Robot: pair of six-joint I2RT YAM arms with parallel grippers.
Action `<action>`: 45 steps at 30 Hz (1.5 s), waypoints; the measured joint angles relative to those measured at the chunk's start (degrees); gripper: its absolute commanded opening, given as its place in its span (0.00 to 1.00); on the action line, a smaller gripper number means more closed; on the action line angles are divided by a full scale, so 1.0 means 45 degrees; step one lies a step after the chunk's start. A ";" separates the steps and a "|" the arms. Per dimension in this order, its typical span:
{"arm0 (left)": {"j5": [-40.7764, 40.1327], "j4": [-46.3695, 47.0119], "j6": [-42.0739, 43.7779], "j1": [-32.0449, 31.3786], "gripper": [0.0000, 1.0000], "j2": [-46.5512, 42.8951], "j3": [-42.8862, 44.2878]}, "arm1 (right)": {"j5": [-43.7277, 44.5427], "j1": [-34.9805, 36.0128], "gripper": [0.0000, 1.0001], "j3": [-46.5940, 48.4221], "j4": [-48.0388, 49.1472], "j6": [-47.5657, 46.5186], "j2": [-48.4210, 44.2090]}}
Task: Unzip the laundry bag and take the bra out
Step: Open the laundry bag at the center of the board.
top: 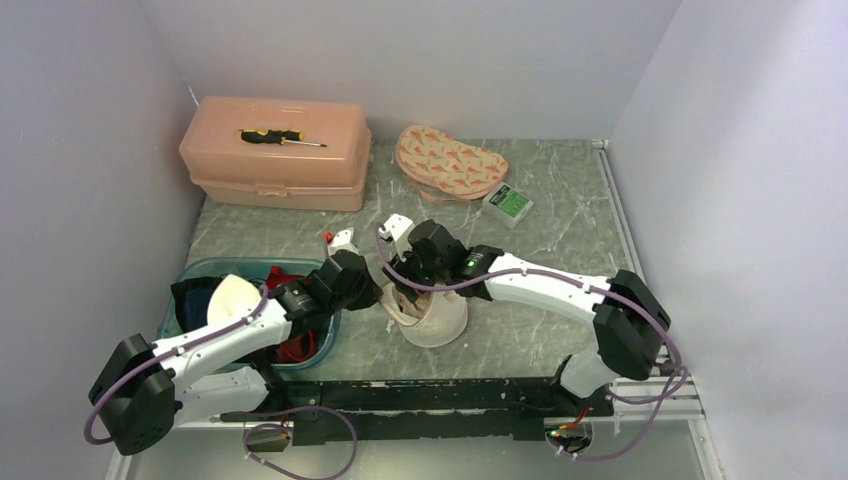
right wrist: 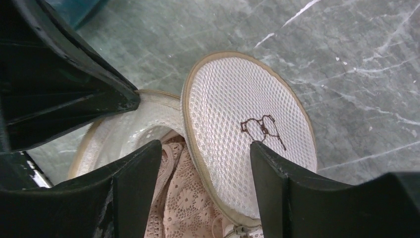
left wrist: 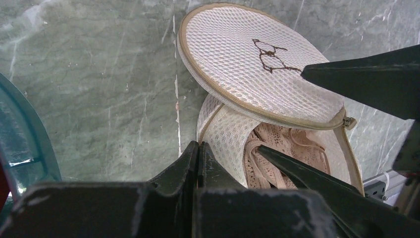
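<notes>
Bra (right wrist: 183, 198), pale pink lace, bunched inside the laundry bag (top: 435, 322) and showing through its unzipped mouth. Bag of cream mesh, round, set on the grey marbled bench (top: 560, 200) between the two arms. Round lid (right wrist: 242, 144) swung up and tilted on its hinge side, with a brown stitched motif (right wrist: 261, 128) on its face and the zipper pull (left wrist: 348, 121) hanging at the edge of the seam.

Left fingers (left wrist: 183, 163) pressed together, tips right at the bag's rim on the side nearest the basin; cannot tell whether any mesh is pinched between them. Right fingers (right wrist: 133, 188) spread apart and holding nothing, straddling the raised lid: one over the opening just above the lace, the other over the lid's outer face.

Teal basin (top: 190, 270) at the left of the bench under the left arm, holding red fabric (top: 295, 348) and a white cup-shaped piece (top: 232, 298). Peach toolbox (top: 275, 160) at the back left with a yellow-and-black screwdriver (top: 280, 137) lying on top. Patterned pouch (top: 450, 160) at the back centre, with a small green-and-white box (top: 508, 203) just beside it.
</notes>
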 measured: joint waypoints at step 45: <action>0.5081 -0.1112 0.4449 0.1860 0.81 0.1943 0.3109 | 0.0981 0.0578 0.00 -0.8252 0.6023 -0.0374 -1.1409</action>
